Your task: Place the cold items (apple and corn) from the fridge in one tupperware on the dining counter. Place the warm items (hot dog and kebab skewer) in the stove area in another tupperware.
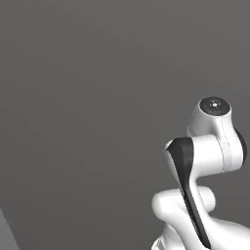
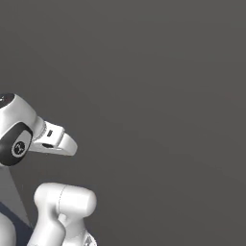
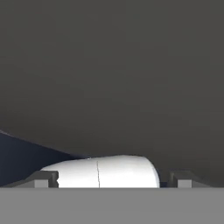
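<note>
Gripper [image 3: 113, 179] jaws stand wide apart, holding nothing, facing a plain dark grey surface [image 3: 113, 78] (no readable writing anywhere).

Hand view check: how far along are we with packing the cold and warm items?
Nothing looks done yet. The hand is open and holds nothing; its fingertips stand wide apart, facing a plain dark grey surface. The arm is folded close to the base before that same surface. All four items have yet to go into the two tupperwares.
</note>
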